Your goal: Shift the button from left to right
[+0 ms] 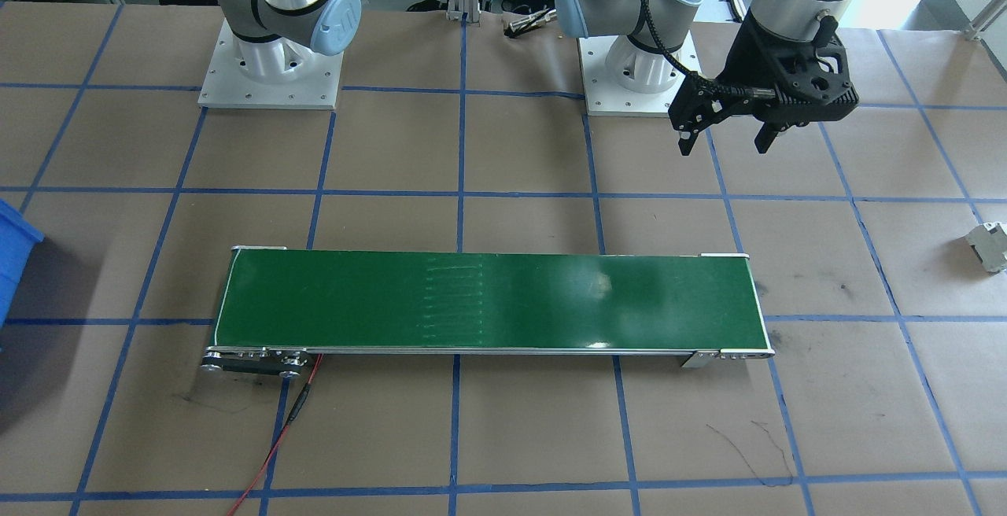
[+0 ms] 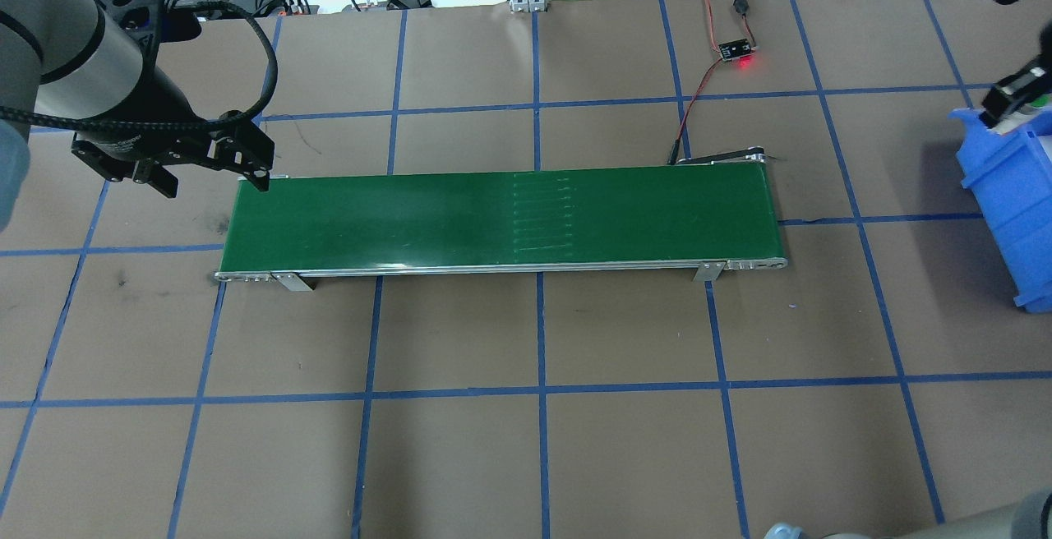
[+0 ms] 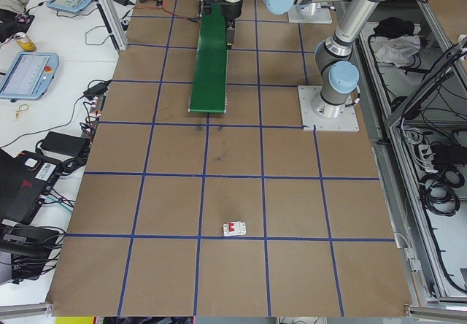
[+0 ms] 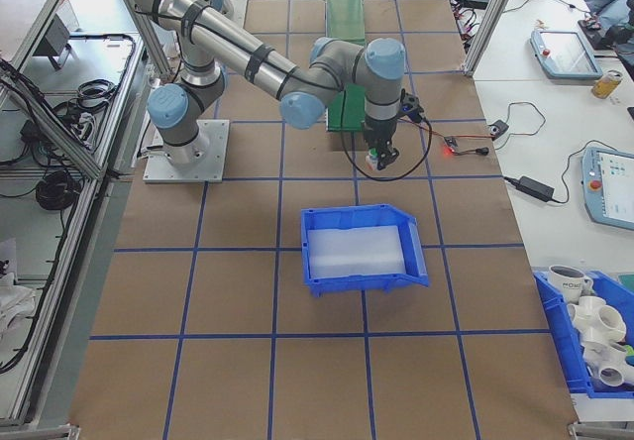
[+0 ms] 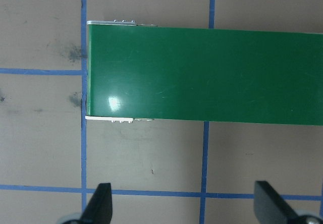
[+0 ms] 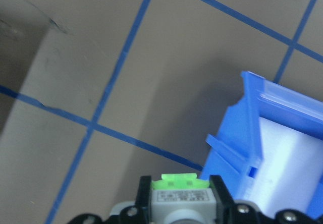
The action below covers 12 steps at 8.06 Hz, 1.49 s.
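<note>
The right gripper (image 6: 179,209) grasps the button (image 6: 180,193) above the blue bin's (image 6: 262,148) edge. The left gripper (image 1: 724,134) hangs released, holding nothing.

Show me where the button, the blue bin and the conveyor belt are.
button (image 6: 180,196), right wrist view, on its labelled pale body between the fingers.
blue bin (image 4: 362,281), exterior right view, on its front wall.
conveyor belt (image 2: 411,218), overhead view, on bare green surface.

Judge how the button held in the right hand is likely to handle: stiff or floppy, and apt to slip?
The button looks like hard moulded plastic, so probably stiff. Its blocky base sits between the right hand's fingers, so it likely grips flat and won't roll. It seems small, so probably light.
</note>
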Available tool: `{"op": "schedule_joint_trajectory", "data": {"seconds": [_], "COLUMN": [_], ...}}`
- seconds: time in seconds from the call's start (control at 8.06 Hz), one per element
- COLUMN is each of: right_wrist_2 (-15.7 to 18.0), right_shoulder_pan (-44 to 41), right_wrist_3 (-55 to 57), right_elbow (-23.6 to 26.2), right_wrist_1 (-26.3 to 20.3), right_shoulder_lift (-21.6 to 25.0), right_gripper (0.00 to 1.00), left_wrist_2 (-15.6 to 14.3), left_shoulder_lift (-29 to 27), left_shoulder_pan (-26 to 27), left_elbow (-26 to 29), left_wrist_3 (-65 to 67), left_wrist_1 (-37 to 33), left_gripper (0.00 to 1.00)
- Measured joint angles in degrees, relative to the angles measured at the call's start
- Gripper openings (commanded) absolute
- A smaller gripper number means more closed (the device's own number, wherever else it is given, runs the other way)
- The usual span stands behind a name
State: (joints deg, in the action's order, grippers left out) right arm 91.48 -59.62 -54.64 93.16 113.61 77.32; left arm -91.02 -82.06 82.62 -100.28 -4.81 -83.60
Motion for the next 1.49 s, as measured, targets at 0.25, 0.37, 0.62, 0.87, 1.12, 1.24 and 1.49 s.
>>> {"op": "schedule_joint_trajectory", "data": {"seconds": [0.25, 0.37, 0.62, 0.87, 1.12, 1.24, 1.49], "right_wrist_2": [-2.8, -5.5, -7.2, -6.2, -4.9, -4.7, -4.0], "right_shoulder_pan": [9.1, 12.7, 15.8, 16.4, 16.5, 16.5, 16.6], "right_wrist_3": [-14.8, -21.6, -31.2, -38.1, -41.6, -42.1, -42.2], "right_elbow": [-0.7, -0.8, -0.7, -0.2, 0.1, 0.3, 0.4], "right_wrist_1": [2.2, 4.5, 9.1, 12.7, 14.1, 14.3, 13.0], "right_shoulder_lift": [-2.2, -4.9, -10.0, -14.5, -16.6, -16.9, -15.6], "right_gripper": [0.04, 0.04, 0.09, 0.36, 0.96, 1.0, 1.0], "left_wrist_2": [0.0, 0.0, -0.1, -0.1, -0.1, -0.1, 0.0], "left_shoulder_lift": [0.2, 0.3, 0.4, 0.4, 0.4, 0.5, 0.6], "left_shoulder_pan": [0.0, 0.0, -0.1, -0.3, -0.3, -0.3, -0.3], "left_elbow": [-0.4, -0.4, -0.4, -0.5, -0.5, -0.5, -0.9], "left_wrist_3": [0.0, -0.1, -0.2, -0.2, -0.2, -0.2, 0.0], "left_wrist_1": [0.0, 0.0, -0.1, -0.1, -0.1, -0.1, 0.1], "left_gripper": [1.0, 1.0, 1.0, 1.0, 1.0, 1.0, 1.0]}}
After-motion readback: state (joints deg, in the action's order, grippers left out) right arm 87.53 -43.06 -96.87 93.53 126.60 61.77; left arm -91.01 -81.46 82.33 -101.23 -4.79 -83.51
